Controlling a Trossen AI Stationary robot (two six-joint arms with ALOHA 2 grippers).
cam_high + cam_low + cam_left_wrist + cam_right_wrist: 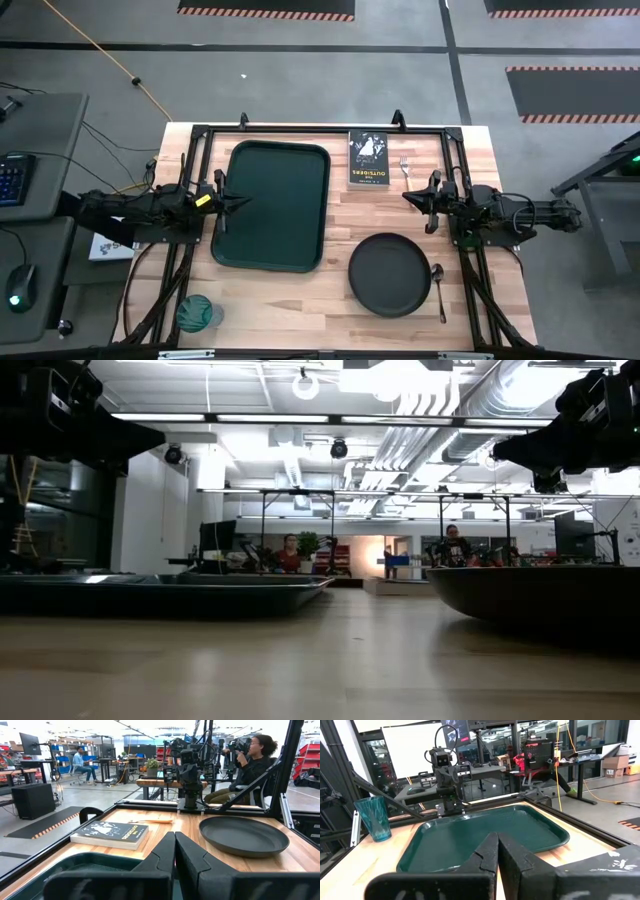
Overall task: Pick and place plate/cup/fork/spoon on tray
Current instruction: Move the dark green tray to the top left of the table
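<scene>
The dark green tray (271, 205) lies on the table's left half and holds nothing; it also shows in the right wrist view (485, 835). The black plate (390, 274) rests flat at the near right, and also shows in the left wrist view (243, 834). The spoon (440, 289) lies just right of the plate. The fork (405, 166) lies at the far right, beside a black book. The teal cup (198, 312) stands upright at the near left corner. My left gripper (246, 200) is shut above the tray's left rim. My right gripper (406, 197) is shut above the table, beyond the plate.
A black book with white print (368, 157) lies at the far edge between tray and fork. A black frame (320, 128) rims the table. Bare wood lies between tray and plate. People sit in the room beyond the table.
</scene>
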